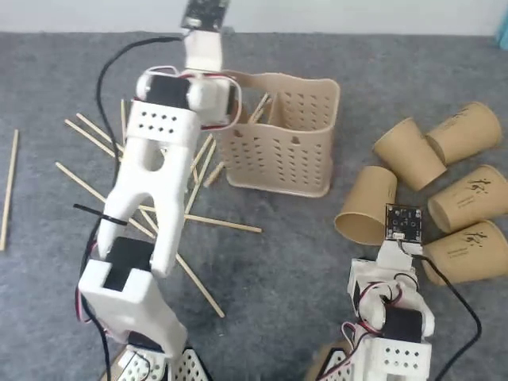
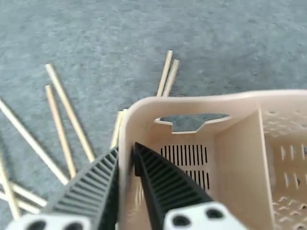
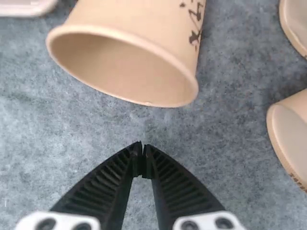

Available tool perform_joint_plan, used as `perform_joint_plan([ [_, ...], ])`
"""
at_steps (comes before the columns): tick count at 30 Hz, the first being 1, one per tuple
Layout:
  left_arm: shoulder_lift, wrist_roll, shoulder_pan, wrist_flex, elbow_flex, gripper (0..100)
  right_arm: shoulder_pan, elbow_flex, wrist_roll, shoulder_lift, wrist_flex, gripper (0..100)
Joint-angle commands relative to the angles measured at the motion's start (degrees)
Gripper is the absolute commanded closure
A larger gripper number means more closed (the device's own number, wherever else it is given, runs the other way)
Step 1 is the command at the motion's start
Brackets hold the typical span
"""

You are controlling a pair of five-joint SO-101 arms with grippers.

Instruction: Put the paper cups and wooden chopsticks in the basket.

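Smooth beige plastic with a faint sheen forms the perforated basket (image 1: 278, 151), set on a counter (image 1: 317, 270) covered in rough, fuzzy grey carpet-like cloth. Scattered chopsticks (image 2: 69, 112) are pale, bare wood with a dry matt look. The paper cups (image 1: 370, 205) are brown kraft paper, matt outside and smoother within. The left pincer (image 2: 125, 152) and right pincer (image 3: 142, 146) are matt black plastic with ribbed faces, while the arms (image 1: 151, 151) wear smooth white plastic shells.

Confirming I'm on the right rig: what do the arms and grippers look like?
The left arm and right arm are white shells with black motors and black cables. The left gripper and right gripper have black ribbed fingers on white mounts.
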Motion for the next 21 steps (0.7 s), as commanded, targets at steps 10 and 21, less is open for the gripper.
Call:
perform_joint_plan([
  [10,-4.84,-0.35,1.23,7.12,-5.14,99,0.66,-0.09,0.62,-0.84,-1.1,99.0],
  [21,-17.49,-0.7,1.85,12.22,-5.32,83,0.75,0.09,0.62,-0.84,-2.77,99.0],
])
